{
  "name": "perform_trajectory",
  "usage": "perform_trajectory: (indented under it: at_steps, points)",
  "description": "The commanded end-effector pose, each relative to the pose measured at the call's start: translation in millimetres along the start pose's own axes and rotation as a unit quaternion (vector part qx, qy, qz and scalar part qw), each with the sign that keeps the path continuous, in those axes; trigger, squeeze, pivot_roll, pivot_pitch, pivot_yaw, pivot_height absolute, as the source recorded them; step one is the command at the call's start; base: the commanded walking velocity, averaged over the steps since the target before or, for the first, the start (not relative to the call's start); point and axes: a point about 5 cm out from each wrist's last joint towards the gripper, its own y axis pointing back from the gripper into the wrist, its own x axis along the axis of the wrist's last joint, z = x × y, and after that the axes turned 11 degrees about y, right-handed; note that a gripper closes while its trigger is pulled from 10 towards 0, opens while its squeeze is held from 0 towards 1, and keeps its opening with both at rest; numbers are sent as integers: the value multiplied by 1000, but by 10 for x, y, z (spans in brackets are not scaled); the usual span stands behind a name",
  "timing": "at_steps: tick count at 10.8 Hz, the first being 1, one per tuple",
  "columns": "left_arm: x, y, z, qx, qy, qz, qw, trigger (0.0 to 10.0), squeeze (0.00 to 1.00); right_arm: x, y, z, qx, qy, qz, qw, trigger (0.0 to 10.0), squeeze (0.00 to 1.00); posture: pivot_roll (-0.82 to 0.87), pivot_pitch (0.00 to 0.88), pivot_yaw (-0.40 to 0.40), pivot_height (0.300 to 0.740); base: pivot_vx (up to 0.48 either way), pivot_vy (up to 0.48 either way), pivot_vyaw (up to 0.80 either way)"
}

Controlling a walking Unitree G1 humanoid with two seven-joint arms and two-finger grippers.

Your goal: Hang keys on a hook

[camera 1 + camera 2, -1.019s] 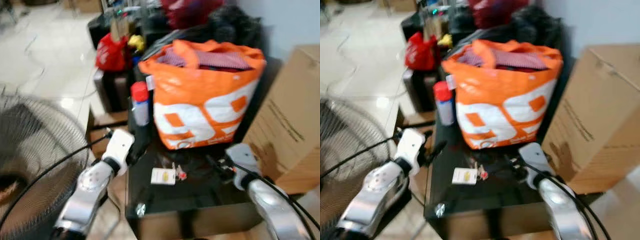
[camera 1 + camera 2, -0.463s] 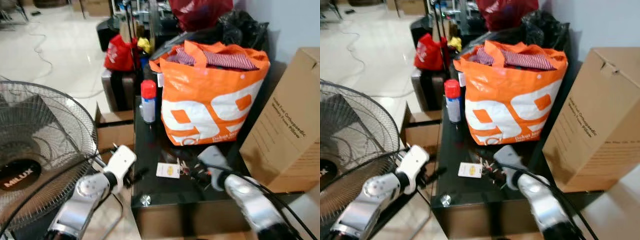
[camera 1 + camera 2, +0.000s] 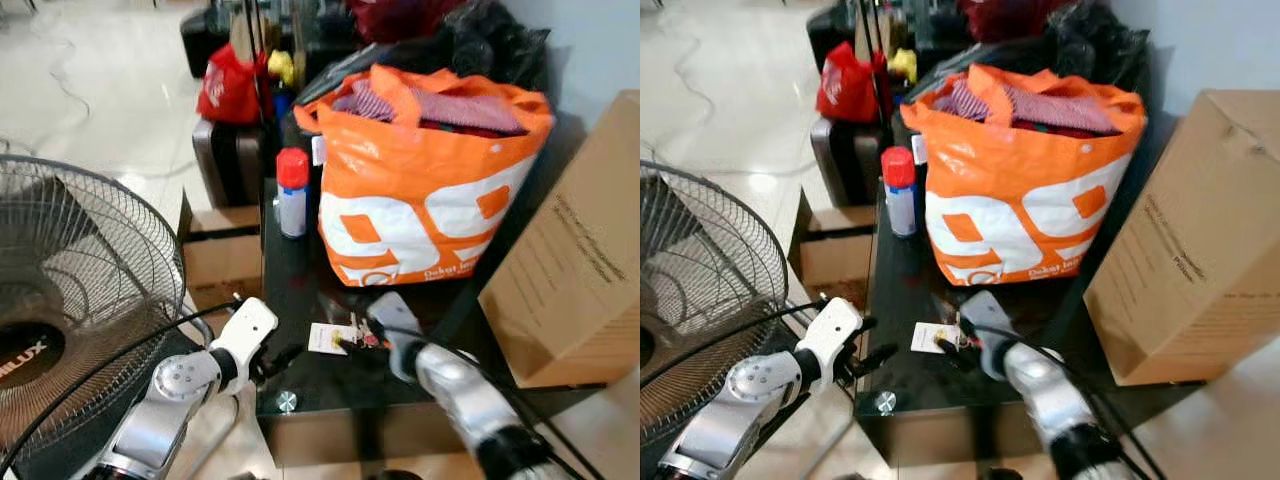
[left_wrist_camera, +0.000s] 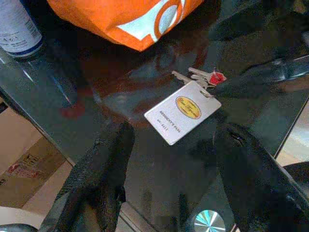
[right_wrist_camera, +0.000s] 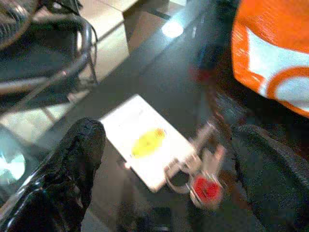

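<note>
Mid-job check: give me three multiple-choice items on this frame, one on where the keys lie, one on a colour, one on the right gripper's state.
1. Where do the keys lie?
A. inside the orange bag
B. on the black glass table, in front of the orange bag
C. on the cardboard box

2. What colour is the spray can's cap?
A. red
B. green
C. white

3. How is the right gripper?
A. shut on the keys
B. open, fingers either side of the keys and tag
C. shut on the spray can

Answers:
1 B: they rest flat on the black glass table, before the orange bag.
2 A: the spray can has a red top.
3 B: the right gripper has its fingers wide apart around the white tag.
</note>
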Motion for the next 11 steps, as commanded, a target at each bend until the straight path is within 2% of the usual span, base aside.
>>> perform_trajectory:
  at_steps: [1,4,6,8,11]
  points:
    - [-10,41,10,-3,-2,-8,1000,10000,0,-39,-14,-3,1,-14,-3,1000,10000,0,-124,112,1,740,0,0,0]
    - [-36,109,34,-9,-5,-18,1000,10000,0,-52,-116,8,-29,-53,-15,998,10000,0,-107,146,5,740,0,0,0]
    - [-44,141,61,-14,-3,-24,1000,10000,0,-74,-164,23,-51,-54,-34,997,10000,0,-102,163,8,740,0,0,0]
    - [-55,145,67,-15,-1,-27,1000,10000,0,-107,-155,54,-59,-59,-41,996,10000,0,-104,163,8,740,0,0,0]
    - [-63,125,84,-17,2,-28,999,10000,0,-184,-64,210,-76,-56,-49,994,10000,0,-118,155,10,740,0,0,0]
